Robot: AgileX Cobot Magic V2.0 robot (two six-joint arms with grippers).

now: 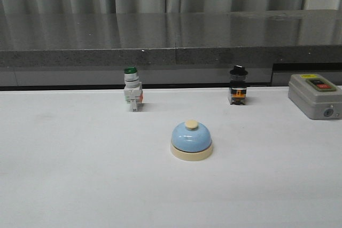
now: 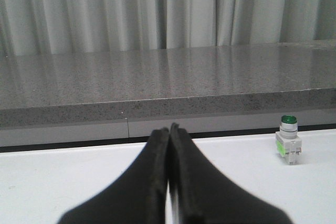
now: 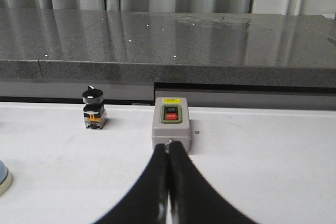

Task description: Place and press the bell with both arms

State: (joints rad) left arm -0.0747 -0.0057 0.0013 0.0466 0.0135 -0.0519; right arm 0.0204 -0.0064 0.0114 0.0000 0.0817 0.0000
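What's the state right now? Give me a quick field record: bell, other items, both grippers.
bell: upright on white table, centre, untouched
green switch: behind bell, to its left
black switch: behind bell, to its right
grey box: far right
left gripper: jaws shut, empty
right gripper: jaws shut, empty

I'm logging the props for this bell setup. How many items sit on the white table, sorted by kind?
Desk bell: 1
Green-capped push-button switch: 1
Black-knobbed selector switch: 1
Grey switch box with a red button: 1
Total: 4
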